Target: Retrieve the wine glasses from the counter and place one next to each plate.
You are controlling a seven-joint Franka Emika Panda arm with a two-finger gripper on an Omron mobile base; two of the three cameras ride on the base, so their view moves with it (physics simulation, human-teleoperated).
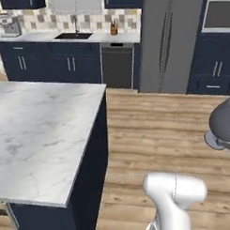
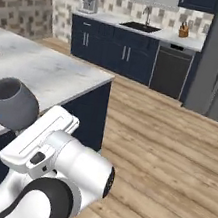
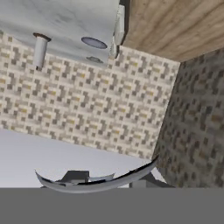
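Observation:
A smoky-grey wine glass [image 2: 11, 103] is held up in the air beside the marble island [image 2: 51, 73], with my gripper [image 3: 108, 180] shut on it. In the left base view the same wine glass [image 1: 225, 117] hangs at the right edge over the wood floor, its round foot tilted toward the island. The foot of the glass curves across the bottom of the hand view. That view also shows the island top far off, bearing a bluish-grey plate [image 3: 93, 42] and a second flat plate [image 3: 93, 59] close by it. The other glass and the short counter are out of view.
A pale cylinder [image 3: 39, 50] stands on the island top near the plates. A back counter [image 1: 100, 37] holds a sink, a coffee machine [image 1: 9, 25] and a knife block [image 1: 114, 28]. A dishwasher [image 1: 117, 66] and a grey fridge [image 1: 168, 40] stand beyond the wood floor [image 1: 155, 129].

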